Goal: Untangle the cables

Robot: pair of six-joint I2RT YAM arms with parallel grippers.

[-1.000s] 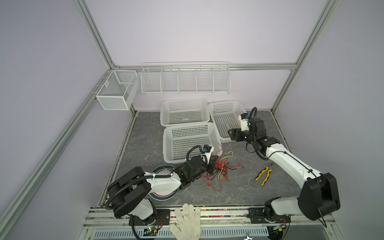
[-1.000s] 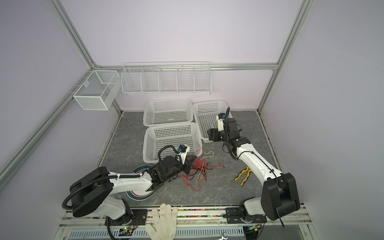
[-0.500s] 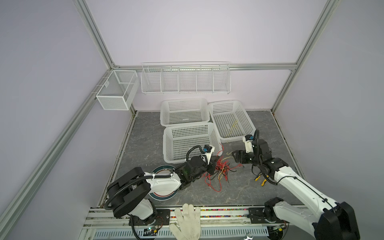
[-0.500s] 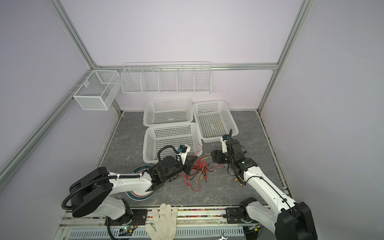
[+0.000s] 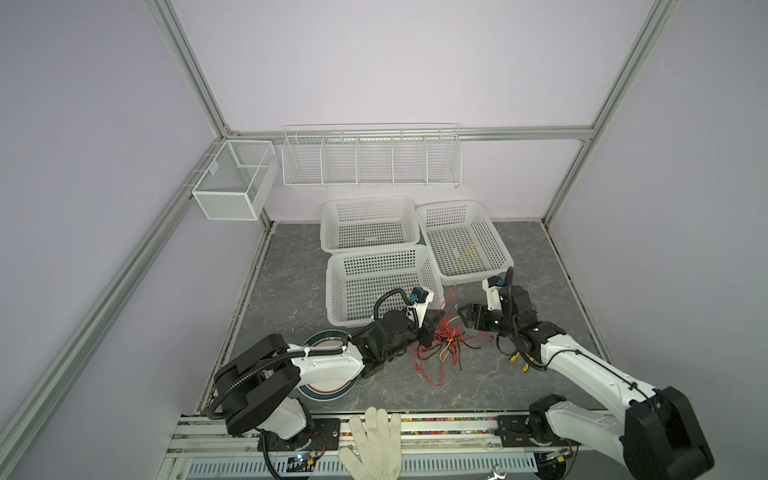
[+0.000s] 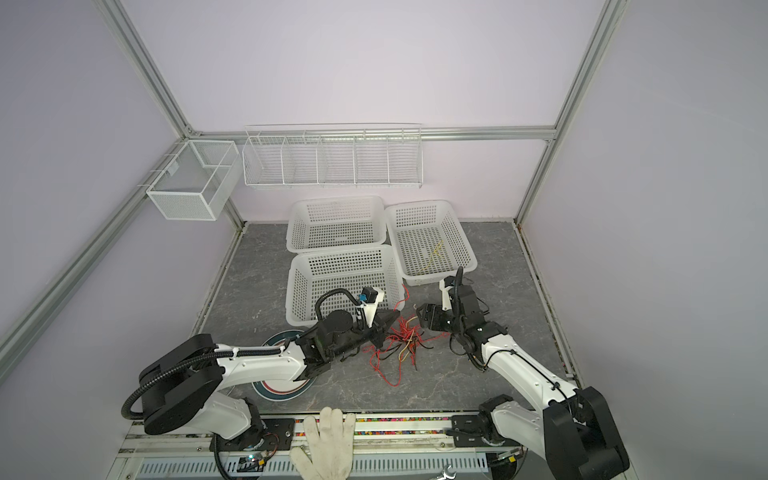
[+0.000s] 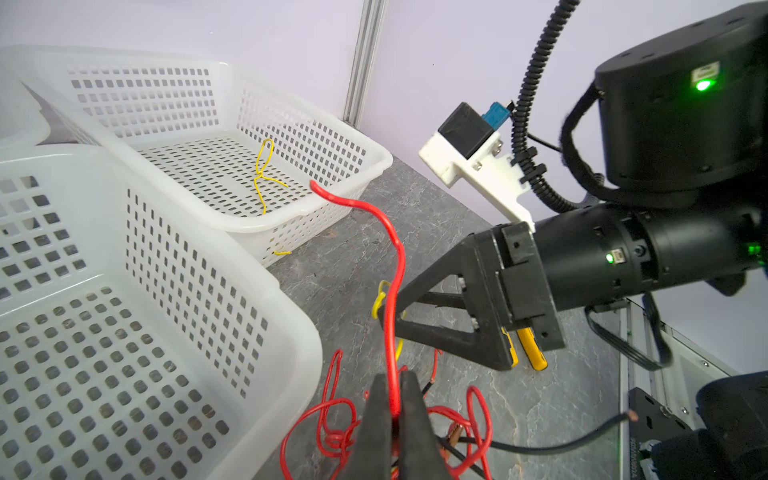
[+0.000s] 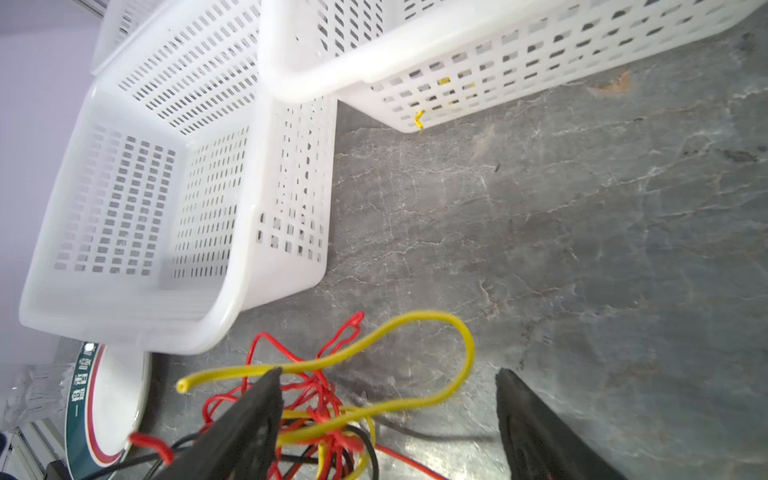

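Observation:
The cables are a knot of red, yellow and black wires on the grey floor in front of the baskets, seen in both top views. My left gripper is shut on a red cable, which rises out of its closed fingertips in the left wrist view. My right gripper hangs open just right of the knot. In the right wrist view a yellow loop lies between its wide-apart fingers. One separate yellow cable rests in the right-hand basket.
Two more white baskets stand behind the knot, one close and one at the back. A plate lies under the left arm. Yellow-handled pliers lie beneath the right arm. An empty glove rests on the front rail.
My right arm has come away from the right-hand basket, swung down and forward, and now sits open beside the knot. The left gripper has stayed put, shut on the red cable.

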